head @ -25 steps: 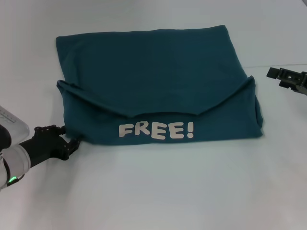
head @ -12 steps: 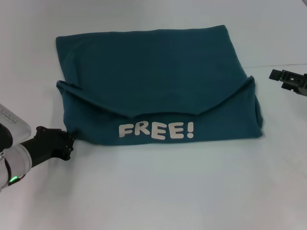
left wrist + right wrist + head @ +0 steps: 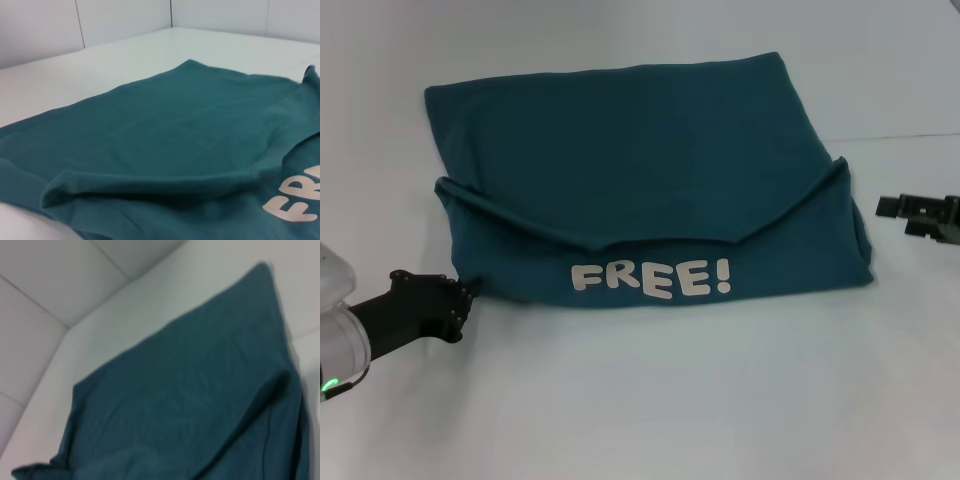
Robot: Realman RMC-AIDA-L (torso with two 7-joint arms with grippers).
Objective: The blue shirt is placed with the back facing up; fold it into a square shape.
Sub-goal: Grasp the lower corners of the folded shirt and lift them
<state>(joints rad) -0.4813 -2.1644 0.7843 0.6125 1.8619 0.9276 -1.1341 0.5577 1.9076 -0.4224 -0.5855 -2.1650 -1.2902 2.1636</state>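
At the shirt's near-left corner, the left gripper (image 3: 468,290) sits low on the table (image 3: 640,400) — whether it has fabric I cannot tell. Off the shirt's right edge, the right gripper (image 3: 885,207) hangs apart, jaws unreadable. The shirt (image 3: 620,150) lies half-folded, lettering up — lift both near corners evenly to keep edges square.

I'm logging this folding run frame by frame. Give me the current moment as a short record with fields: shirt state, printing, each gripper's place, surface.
shirt: blue shirt lies partly folded on the table, its far part turned down over the rest
printing: white "FREE!" lettering shows on the near band
left gripper: left gripper is at the shirt's near left corner, low on the table
right gripper: right gripper sits apart from the shirt, off its right edge
surface: plain white table
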